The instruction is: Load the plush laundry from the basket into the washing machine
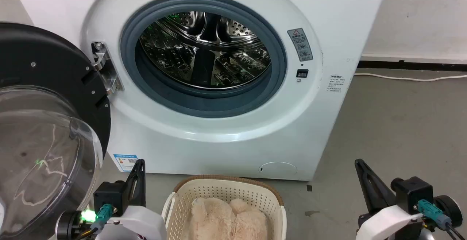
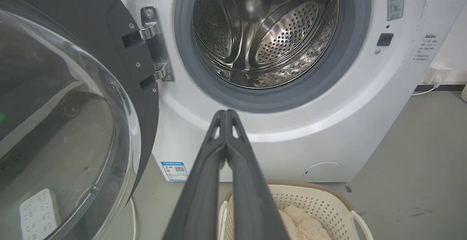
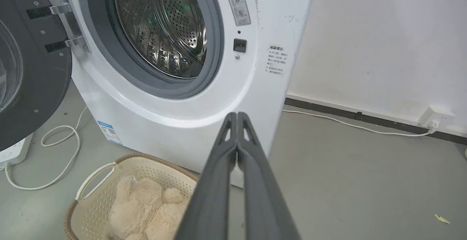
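Note:
The washing machine (image 1: 226,138) stands ahead, its black-rimmed clear door (image 1: 43,141) swung open to the left and the steel drum (image 1: 206,50) bare inside. On the floor in front sits the cream basket (image 1: 222,192) with the beige plush laundry (image 1: 228,220) lying in it. My left gripper (image 1: 140,164) is shut and holds nothing, just left of the basket. To the basket's right, my right gripper (image 1: 359,163) is also shut and holds nothing. The wrist views show the same: left gripper (image 2: 226,112), right gripper (image 3: 237,115), basket (image 3: 87,211), plush (image 3: 146,207).
The open door (image 2: 65,123) takes up the space at my left. A white cable (image 3: 54,148) loops on the grey floor by the machine's left corner. Another cable (image 3: 346,123) runs along the wall to a socket (image 3: 436,117) on the right.

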Motion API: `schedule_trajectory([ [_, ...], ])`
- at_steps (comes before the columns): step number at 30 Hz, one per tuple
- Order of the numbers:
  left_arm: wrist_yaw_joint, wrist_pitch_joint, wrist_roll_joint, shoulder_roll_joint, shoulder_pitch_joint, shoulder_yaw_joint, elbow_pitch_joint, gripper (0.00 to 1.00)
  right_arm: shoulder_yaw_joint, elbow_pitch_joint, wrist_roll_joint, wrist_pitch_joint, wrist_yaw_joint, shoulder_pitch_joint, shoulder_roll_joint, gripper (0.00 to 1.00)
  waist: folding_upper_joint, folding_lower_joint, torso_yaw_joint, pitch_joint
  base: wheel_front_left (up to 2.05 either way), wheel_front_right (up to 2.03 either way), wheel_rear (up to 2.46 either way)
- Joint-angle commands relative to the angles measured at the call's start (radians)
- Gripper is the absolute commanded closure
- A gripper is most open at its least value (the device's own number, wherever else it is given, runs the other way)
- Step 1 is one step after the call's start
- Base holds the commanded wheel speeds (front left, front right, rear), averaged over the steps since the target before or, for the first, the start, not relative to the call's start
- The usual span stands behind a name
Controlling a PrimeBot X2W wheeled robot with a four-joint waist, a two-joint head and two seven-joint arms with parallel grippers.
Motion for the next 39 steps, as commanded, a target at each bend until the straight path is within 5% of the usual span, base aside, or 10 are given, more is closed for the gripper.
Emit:
schedule_trajectory([
  [1, 0.003, 0.0, 0.003, 0.0, -0.006, 0.001, -0.005, 1.0, 0.0, 0.002, -0.008, 0.0, 0.001, -0.012, -0.001, 1.0, 0.0, 0.0, 0.0, 0.0, 0.0, 0.0, 0.0],
  [33, 0.003, 0.0, 0.003, 0.0, -0.006, 0.001, -0.005, 1.0, 0.0, 0.002, -0.008, 0.0, 0.001, -0.012, -0.001, 1.0, 0.0, 0.0, 0.0, 0.0, 0.0, 0.0, 0.0],
  [34, 0.0, 0.0, 0.0, 0.0, 0.0, 0.0, 0.0, 0.0, 0.0, 0.0, 0.0, 0.0, 0.0, 0.0, 0.0, 0.0, 0.0, 0.0, 0.0, 0.0, 0.0, 0.0, 0.0],
  [39, 0.0, -0.002, -0.001, 0.0, 0.0, -0.001, 0.0, 0.0, 0.001, 0.0, 0.003, -0.002, 0.0, 0.001, 0.0, 0.0, 0.0, 0.0, 0.0, 0.0, 0.0, 0.0, 0.0],
])
